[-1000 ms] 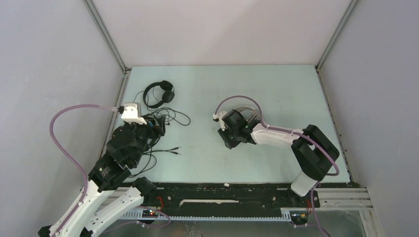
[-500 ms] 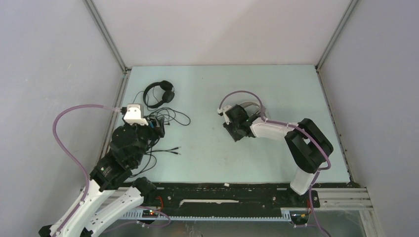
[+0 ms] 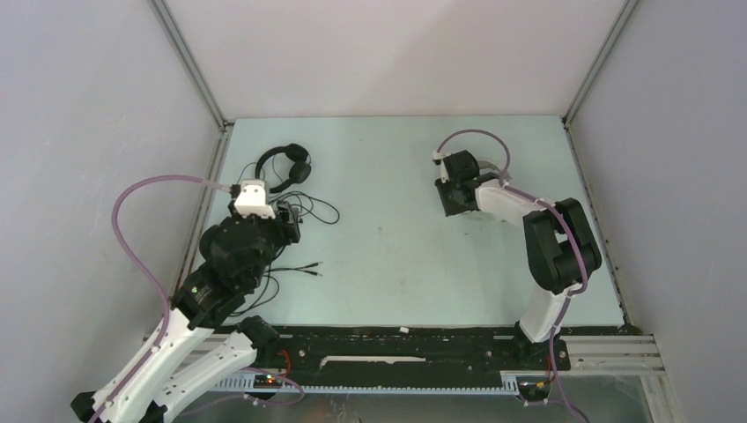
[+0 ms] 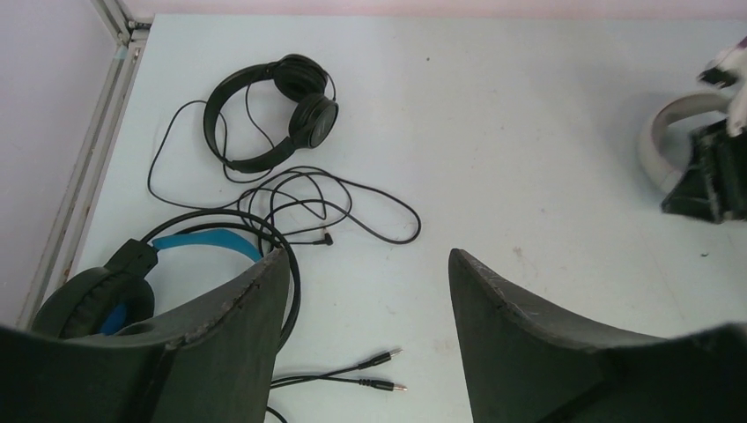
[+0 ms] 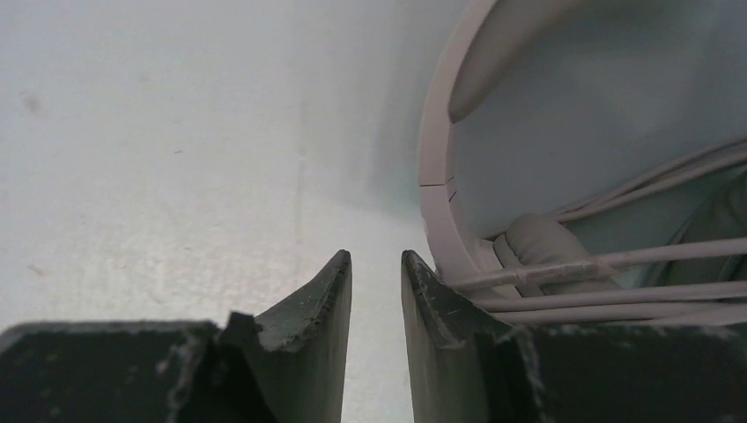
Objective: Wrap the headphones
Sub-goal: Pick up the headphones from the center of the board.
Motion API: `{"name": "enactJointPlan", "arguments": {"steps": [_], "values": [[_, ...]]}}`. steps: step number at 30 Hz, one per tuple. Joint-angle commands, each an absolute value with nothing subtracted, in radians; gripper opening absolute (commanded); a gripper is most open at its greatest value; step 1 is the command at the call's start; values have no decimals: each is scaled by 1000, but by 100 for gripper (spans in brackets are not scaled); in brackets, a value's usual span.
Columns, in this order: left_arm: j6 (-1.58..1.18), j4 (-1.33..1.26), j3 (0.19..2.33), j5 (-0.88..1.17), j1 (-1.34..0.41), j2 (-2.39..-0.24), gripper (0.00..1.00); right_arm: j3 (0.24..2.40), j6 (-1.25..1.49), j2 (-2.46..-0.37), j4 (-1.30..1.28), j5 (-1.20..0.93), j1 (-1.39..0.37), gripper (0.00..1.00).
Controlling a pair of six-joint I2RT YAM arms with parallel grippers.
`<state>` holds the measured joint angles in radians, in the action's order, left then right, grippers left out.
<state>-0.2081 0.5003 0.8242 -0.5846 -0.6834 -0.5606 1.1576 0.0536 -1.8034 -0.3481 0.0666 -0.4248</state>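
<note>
Spanning the enclosure, the table [image 3: 396, 264] shows open surface mid-way. The left gripper [image 4: 370, 256], jaws wide and empty, hovers over the blue-lined black headset [image 4: 198, 240] at nine o'clock, near the wall edge. The right gripper [image 5: 374, 257], jaws narrowly apart and empty, sits just beside the white headset [image 5: 436, 176] at one o'clock. The slim black headset [image 4: 315, 122] lies at eleven.

We record the slim headset [image 4: 314, 122] as plain black, the bulkier headset [image 4: 207, 240] as black with a blue-lined headband, the third headset [image 5: 433, 159] and its cable [image 5: 617, 260] as pale grey-white, and the table [image 3: 396, 264] as light blue-green.
</note>
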Motion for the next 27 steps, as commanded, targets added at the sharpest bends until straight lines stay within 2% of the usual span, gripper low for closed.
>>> {"name": "enactJointPlan", "arguments": {"steps": [1,8,13,15,17,20,24,27], "values": [[-208,511,841,-608,-662,-616,70,1203,79,-1819,-380,34,-354,31],[-311,533,849,-585,-577,-729,77,1218,82,-1768,-377,-74,-387,36],[-405,517,861,-364,-421,-835,78,1220,117,-1675,-391,-156,-431,39],[-414,491,861,-352,-368,-856,78,1218,127,-1624,-408,-170,-455,42],[-393,462,871,-348,-321,-884,81,1207,138,-1578,-413,-191,-477,45],[-248,382,913,-234,-266,-963,83,1183,164,-1493,-404,-212,-510,47],[-234,360,1067,-320,-208,-1174,84,1132,199,-1350,-379,-264,-564,50],[-439,422,1216,-393,-120,-1380,77,1078,232,-1220,-338,-260,-593,50]]}}
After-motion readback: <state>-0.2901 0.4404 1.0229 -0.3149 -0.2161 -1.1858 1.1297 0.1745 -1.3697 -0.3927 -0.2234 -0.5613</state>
